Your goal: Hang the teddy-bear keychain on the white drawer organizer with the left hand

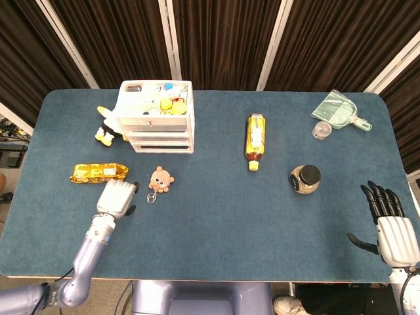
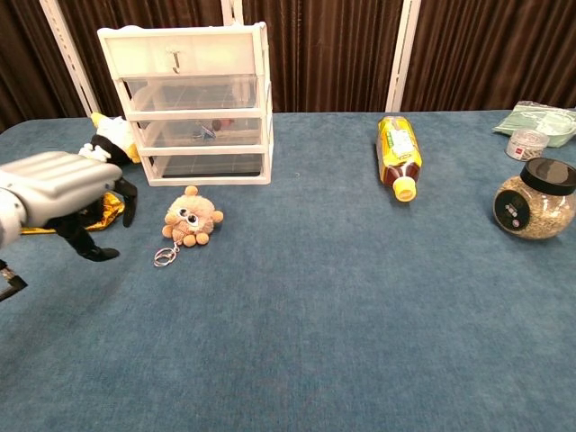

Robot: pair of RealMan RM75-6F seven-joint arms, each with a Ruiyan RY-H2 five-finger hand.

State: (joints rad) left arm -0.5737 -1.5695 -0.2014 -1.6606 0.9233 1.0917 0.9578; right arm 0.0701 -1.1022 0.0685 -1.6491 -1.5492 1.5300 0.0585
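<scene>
The teddy-bear keychain [image 1: 160, 178] [image 2: 191, 219] lies on the blue table, its metal ring [image 1: 151, 197] [image 2: 164, 257] toward the front. Just behind it stands the white drawer organizer [image 1: 157, 116] [image 2: 193, 103], with a small hook [image 2: 177, 60] on its top drawer front. My left hand [image 1: 116, 197] [image 2: 61, 192] hovers just left of the keychain, back upward, fingers curled down and holding nothing. My right hand [image 1: 389, 226] hovers at the table's front right corner, fingers spread and empty; the chest view does not show it.
A yellow snack packet [image 1: 99, 172] lies just behind my left hand, a penguin plush [image 1: 107, 126] [image 2: 108, 142] beside the organizer. A yellow bottle [image 1: 255, 140] [image 2: 398, 155], a black-lidded jar [image 1: 305, 178] [image 2: 535, 200], a small container [image 1: 321, 130] and a green dustpan [image 1: 341, 110] lie to the right.
</scene>
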